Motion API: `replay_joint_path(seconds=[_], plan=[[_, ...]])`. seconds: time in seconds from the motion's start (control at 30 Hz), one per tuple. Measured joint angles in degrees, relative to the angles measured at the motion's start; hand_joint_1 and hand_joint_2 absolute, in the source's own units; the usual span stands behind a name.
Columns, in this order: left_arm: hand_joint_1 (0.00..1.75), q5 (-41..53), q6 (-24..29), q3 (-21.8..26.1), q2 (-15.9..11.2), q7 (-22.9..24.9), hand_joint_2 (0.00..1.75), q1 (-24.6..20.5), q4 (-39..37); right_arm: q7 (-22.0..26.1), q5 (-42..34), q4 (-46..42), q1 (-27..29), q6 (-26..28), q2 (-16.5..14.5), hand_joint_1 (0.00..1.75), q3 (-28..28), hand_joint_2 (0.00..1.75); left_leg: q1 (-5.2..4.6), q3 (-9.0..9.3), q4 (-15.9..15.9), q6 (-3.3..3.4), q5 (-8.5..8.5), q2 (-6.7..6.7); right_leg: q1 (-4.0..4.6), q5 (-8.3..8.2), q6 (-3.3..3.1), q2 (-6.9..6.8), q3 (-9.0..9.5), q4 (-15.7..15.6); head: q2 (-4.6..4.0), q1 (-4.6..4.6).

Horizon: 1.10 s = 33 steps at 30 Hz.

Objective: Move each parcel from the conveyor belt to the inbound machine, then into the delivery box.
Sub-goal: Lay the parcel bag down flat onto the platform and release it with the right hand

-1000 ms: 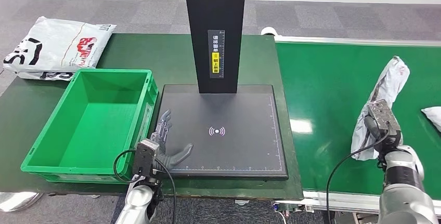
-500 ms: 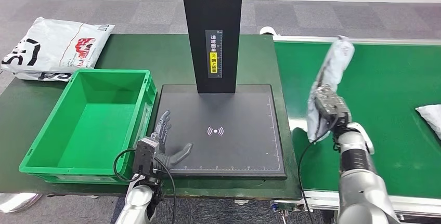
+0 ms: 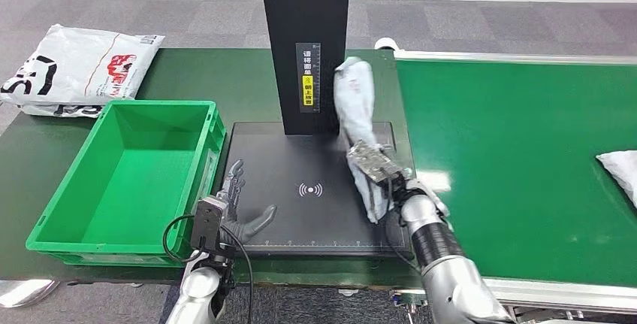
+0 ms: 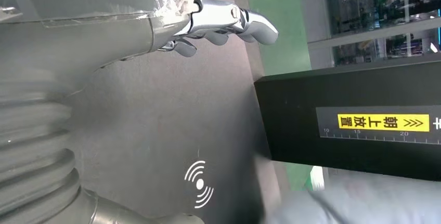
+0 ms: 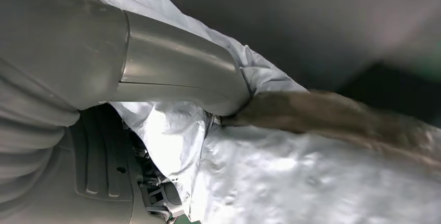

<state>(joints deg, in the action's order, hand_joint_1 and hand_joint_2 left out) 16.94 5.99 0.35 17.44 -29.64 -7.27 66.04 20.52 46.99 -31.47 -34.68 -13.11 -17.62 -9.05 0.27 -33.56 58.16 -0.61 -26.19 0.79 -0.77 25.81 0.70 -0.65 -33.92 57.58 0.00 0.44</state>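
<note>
My right hand [image 3: 375, 176] grips a long grey-white parcel [image 3: 354, 102] and holds it upright over the right side of the inbound machine's black plate [image 3: 300, 219]. Up close the crinkled parcel [image 5: 291, 177] is pressed under my thumb [image 5: 177, 73]. My left hand [image 3: 236, 207] rests open at the plate's near left corner, fingers [image 4: 229, 18] spread and empty. The machine's black post [image 3: 304, 38] with its yellow label stands behind the plate. The green delivery box [image 3: 135, 174] sits left of the plate with nothing in it. Another white parcel [image 3: 620, 170] lies on the green conveyor belt [image 3: 518, 158] at the far right.
A white printed bag [image 3: 79, 68] lies on the dark green table [image 3: 225, 76] behind the box. The belt's metal end rail [image 3: 511, 59] borders the far side. Grey carpet floor lies beyond.
My right arm has swung left, carrying the parcel from over the belt to above the plate. The left hand has stayed put.
</note>
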Motion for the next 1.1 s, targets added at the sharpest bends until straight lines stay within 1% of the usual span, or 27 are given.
replay_joint_path(seconds=[0.07,0.1,0.13,0.17,0.23,0.37,0.5,0.63,0.97,1.1], plan=[[0.00,-0.01,0.00,0.00,0.00,0.05,1.75,0.01,0.12,-0.16,-1.29,0.00,0.51,-0.10,-0.93,1.75,3.87,1.75,0.00,-0.02,0.00,0.00,0.00,-0.02,-0.01,0.00,0.00,-0.02,-0.01,0.00,0.00,0.00],[0.00,-0.01,-0.01,0.00,0.00,0.09,1.75,0.02,0.18,-0.33,-2.53,0.01,0.82,-0.18,-1.46,1.75,7.19,1.75,-0.01,-0.03,0.01,0.00,0.00,-0.03,-0.02,0.00,-0.01,-0.03,-0.02,-0.01,0.00,0.00],[0.00,-0.06,-0.02,0.00,0.00,0.14,1.75,0.02,0.23,-0.79,-4.12,0.09,1.21,-0.10,-2.01,1.72,11.38,1.75,-0.02,-0.04,0.01,0.00,0.00,-0.04,-0.02,-0.01,-0.02,-0.05,-0.02,-0.01,0.00,0.00],[0.00,-0.12,-0.04,0.00,0.00,0.16,1.75,0.01,0.22,-1.37,-5.60,0.23,1.36,0.13,-2.19,1.69,14.36,1.75,-0.03,-0.05,0.02,0.00,0.00,-0.05,-0.03,-0.02,-0.02,-0.06,-0.03,-0.02,0.00,0.00],[0.00,-0.27,-0.10,0.00,0.00,0.16,1.75,0.00,0.20,-2.64,-7.83,0.75,1.47,0.87,-2.30,1.64,18.06,1.75,-0.04,-0.05,0.02,0.00,0.00,-0.05,-0.03,-0.04,-0.04,-0.06,-0.04,-0.03,0.00,0.00],[0.00,-0.37,-0.20,-0.01,0.00,0.12,1.75,-0.01,0.13,-3.43,-9.87,1.88,1.18,1.49,-1.95,0.01,19.61,1.75,-0.04,-0.05,0.02,0.00,0.00,-0.05,-0.03,-0.04,-0.04,-0.05,-0.06,-0.03,0.00,0.00],[0.00,-0.47,-0.20,-0.02,0.00,-0.21,1.75,-0.05,-0.16,-4.65,-11.90,3.22,0.58,2.52,-1.34,0.00,20.18,1.75,-0.04,-0.05,0.02,0.00,0.00,-0.04,-0.03,-0.04,-0.04,-0.05,-0.07,-0.03,0.00,-0.01],[0.00,-0.50,-0.20,-0.02,0.00,-0.80,1.75,-0.10,-0.61,-5.89,-14.58,5.17,-0.71,3.01,0.31,0.00,20.20,1.75,-0.05,-0.05,0.03,0.00,0.00,-0.05,-0.05,-0.05,-0.03,-0.05,-0.05,-0.03,0.00,0.00],[0.00,-0.43,-0.23,-0.02,0.00,-1.22,1.75,-0.12,-0.90,-7.80,-16.55,7.96,-2.34,4.05,3.01,0.00,19.83,1.75,-0.07,-0.04,0.04,0.00,0.00,-0.03,-0.05,-0.07,-0.03,-0.04,-0.06,-0.04,0.00,-0.01],[0.00,-0.29,-0.37,-0.01,0.00,-1.34,1.75,-0.13,-0.93,-7.37,-17.44,8.42,-2.67,4.28,4.10,0.00,19.36,1.75,-0.07,-0.04,0.04,0.00,0.00,-0.03,-0.05,-0.07,-0.03,-0.04,-0.06,-0.04,0.00,-0.01]])
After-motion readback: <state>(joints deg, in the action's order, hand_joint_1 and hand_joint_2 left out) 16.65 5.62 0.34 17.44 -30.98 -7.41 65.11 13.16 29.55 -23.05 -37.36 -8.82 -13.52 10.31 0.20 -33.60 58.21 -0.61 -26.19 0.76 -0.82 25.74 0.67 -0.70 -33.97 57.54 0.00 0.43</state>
